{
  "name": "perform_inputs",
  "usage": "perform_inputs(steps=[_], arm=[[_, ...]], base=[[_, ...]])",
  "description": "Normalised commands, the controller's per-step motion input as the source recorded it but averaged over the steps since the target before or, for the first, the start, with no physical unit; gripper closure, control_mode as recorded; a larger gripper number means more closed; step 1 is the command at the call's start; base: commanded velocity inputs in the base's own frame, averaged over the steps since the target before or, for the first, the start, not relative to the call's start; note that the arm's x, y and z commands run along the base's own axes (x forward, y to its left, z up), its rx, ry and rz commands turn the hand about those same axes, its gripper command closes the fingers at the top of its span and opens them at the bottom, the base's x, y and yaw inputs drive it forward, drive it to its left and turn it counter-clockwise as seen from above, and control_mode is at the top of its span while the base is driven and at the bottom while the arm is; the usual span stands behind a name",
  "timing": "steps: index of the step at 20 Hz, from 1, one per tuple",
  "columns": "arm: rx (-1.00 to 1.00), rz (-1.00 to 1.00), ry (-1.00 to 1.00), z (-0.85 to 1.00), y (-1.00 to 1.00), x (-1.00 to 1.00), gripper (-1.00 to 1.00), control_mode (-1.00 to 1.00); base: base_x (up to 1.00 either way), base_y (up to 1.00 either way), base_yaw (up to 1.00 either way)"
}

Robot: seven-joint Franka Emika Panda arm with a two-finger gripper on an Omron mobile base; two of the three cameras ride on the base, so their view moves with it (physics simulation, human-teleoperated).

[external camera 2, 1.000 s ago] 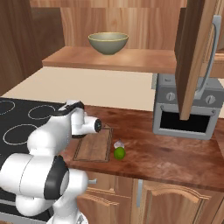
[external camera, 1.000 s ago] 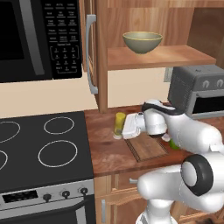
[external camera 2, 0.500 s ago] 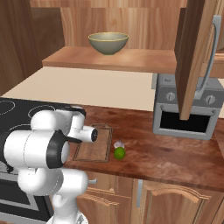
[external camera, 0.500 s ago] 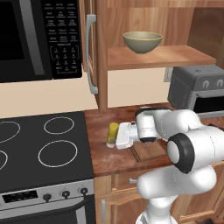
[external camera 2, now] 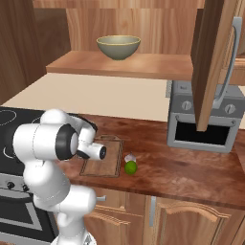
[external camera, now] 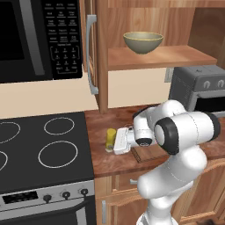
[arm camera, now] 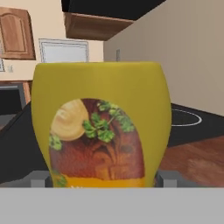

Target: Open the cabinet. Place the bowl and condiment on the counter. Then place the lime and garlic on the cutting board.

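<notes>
Condiment (external camera: 110, 139) stands upright on the tabletop (external camera: 115, 160), close to the stovetop's (external camera: 44, 149) right edge and not far back from the tabletop's front edge. Claw (external camera: 115, 141) reaches toward it from the right, level with its body; in the hand view the bottle's label (arm camera: 98, 142) sits between the two finger tips (arm camera: 40, 178), which stand spread to either side. Whether they touch the bottle I cannot tell, since it hides most of them.

Cutting board (external camera 2: 101, 161) lies just right of the claw, under the arm's wrist, its far end near the middle of the tabletop. Lime (external camera 2: 130, 167) rests on the tabletop just off the board's right edge, with the garlic (external camera 2: 129, 157) touching or nearly touching it behind. Open tabletop runs from there toward the toaster oven (external camera 2: 206, 119).

Cabinet (external camera: 99, 52) doors hang open; the right one (external camera 2: 212, 62) juts out over the toaster oven. Bowl (external camera: 143, 41) sits mid-shelf, set back from the shelf's front edge, with free space on both sides.
</notes>
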Motion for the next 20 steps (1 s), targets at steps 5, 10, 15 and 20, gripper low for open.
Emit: perform_inputs(steps=[5, 10, 15, 20], arm=[[0.0, 0.01, 0.0, -0.33, 0.03, 0.17, 1.0, -1.0], [0.0, 0.0, -0.01, -0.15, 0.0, 0.0, -1.0, -1.0], [0.0, 0.0, 0.0, 0.0, 0.0, -0.12, -1.0, -1.0], [0.0, 0.0, 0.0, 0.06, 0.0, -0.21, -1.0, -1.0]], base=[[0.0, 0.0, 0.0], [0.0, 0.0, 0.0], [0.0, 0.0, 0.0], [0.0, 0.0, 0.0]])
